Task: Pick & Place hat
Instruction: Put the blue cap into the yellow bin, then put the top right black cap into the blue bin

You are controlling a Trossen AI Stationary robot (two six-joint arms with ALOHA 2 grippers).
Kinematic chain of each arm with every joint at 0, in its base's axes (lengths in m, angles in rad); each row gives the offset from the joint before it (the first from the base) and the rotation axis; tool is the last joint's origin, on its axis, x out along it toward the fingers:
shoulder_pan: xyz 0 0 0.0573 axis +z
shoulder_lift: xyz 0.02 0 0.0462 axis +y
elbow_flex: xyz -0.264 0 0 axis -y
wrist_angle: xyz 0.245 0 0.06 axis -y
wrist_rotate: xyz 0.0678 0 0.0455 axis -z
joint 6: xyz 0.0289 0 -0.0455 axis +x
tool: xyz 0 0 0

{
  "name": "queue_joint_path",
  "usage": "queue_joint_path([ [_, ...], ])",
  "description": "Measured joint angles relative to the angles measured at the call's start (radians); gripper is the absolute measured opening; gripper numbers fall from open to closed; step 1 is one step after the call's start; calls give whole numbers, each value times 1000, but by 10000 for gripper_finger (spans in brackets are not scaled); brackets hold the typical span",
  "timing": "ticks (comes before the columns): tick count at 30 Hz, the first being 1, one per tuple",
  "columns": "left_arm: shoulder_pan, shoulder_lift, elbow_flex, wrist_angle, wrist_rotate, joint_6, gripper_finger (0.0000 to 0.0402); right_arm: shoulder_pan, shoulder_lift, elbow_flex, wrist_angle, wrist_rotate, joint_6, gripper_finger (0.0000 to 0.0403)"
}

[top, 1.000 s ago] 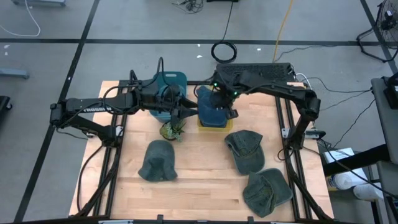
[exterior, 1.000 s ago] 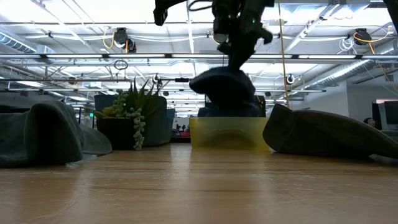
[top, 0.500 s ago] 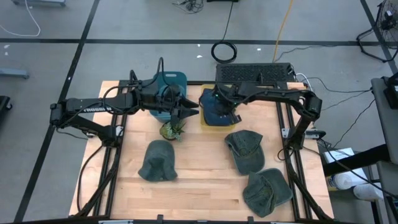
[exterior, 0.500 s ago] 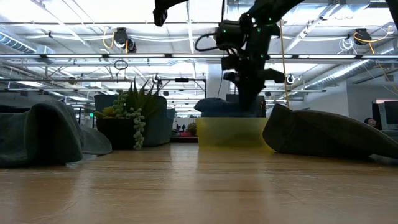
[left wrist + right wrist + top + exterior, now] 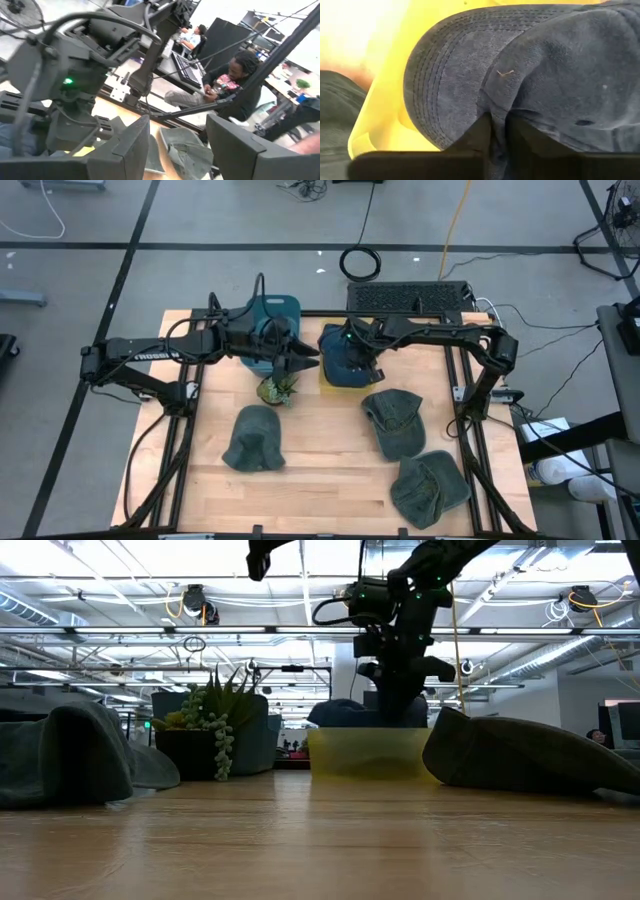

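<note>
Right pincer is pinching the blue hat narrowly, lowering it into the yellow bin; its grip is probably loosening for release. Left pincer, just beside the bin, is waiting half-open, empty.

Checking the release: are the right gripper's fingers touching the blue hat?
Touching: the right wrist view shows the fingers pinching a fold of the blue hat.
</note>
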Motion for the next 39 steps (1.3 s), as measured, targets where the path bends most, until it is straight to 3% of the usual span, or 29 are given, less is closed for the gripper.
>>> queue_joint_path([
  [4,-1,0,0,0,9,-75,203,0,1,0,-6,-8,41,106],
  [12,0,0,0,-1,8,-75,203,0,-33,-2,-50,-2,109,220],
  [18,0,0,0,-2,8,-8,203,0,-116,-2,-47,81,158,275],
  [27,0,0,0,-1,-1,29,203,26,-290,-2,-19,79,267,294],
  [32,6,0,0,0,-10,29,205,63,-377,-2,101,79,348,291],
  [39,16,0,0,0,-4,37,261,129,-452,-2,363,79,479,291],
])
